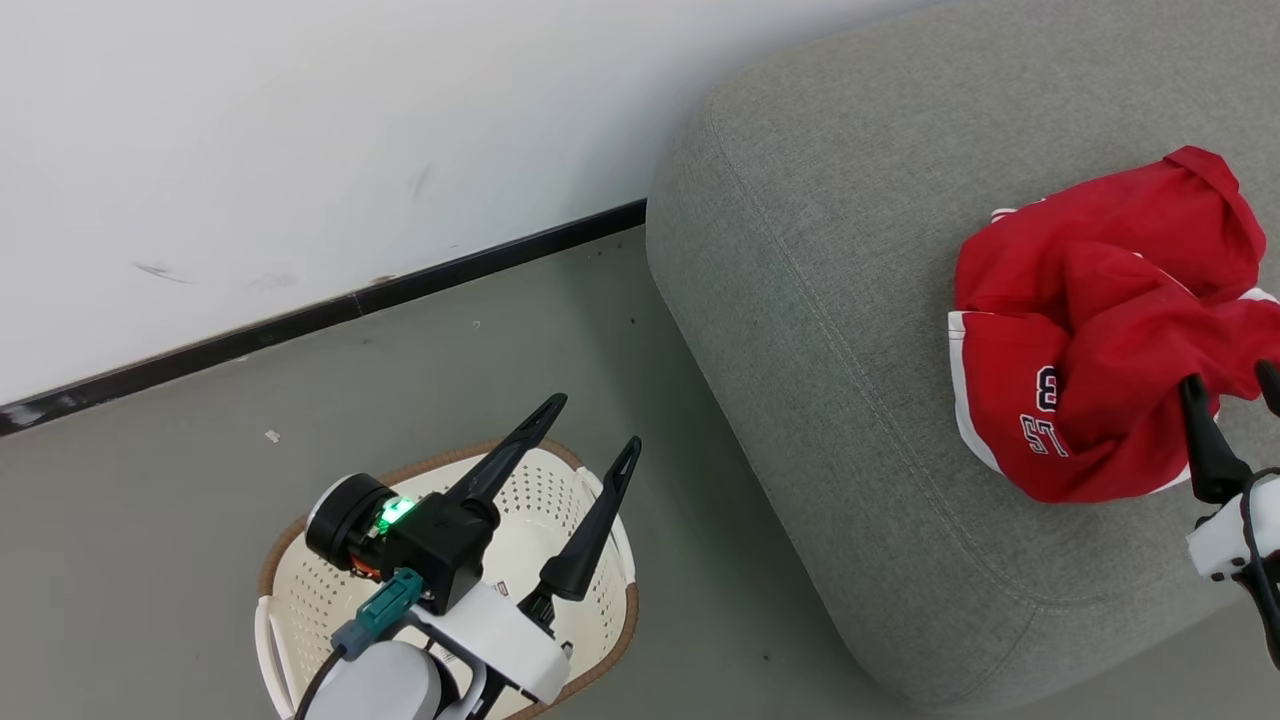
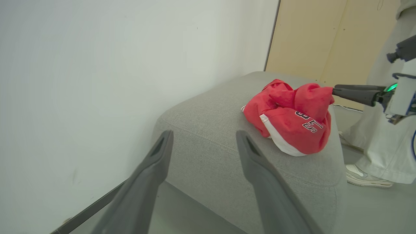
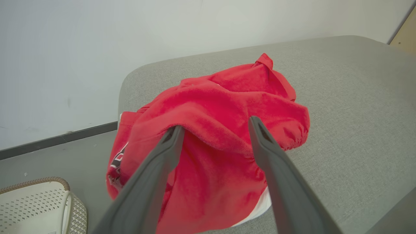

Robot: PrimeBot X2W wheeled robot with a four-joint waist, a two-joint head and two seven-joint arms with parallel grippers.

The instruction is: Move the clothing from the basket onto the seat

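Observation:
The clothing [image 1: 1100,320] is a crumpled bright red heap with white panels and dark lettering, lying on the grey seat [image 1: 820,300] toward its right side. My right gripper [image 1: 1230,380] is open at the heap's near edge. In the right wrist view its fingers [image 3: 156,169] straddle a fold of the red clothing [image 3: 221,107] without pinching it. The cream basket [image 1: 300,600] stands on the floor left of the seat. My left gripper [image 1: 592,425] hovers open above it, holding nothing, and that arm hides much of the basket's inside.
A white wall with a dark baseboard [image 1: 300,320] runs behind the basket and the seat. In the left wrist view a person in white trousers [image 2: 383,136] and a pale shoe stands beyond the seat, by a tan panel [image 2: 312,35]. Grey floor [image 1: 700,500] lies between basket and seat.

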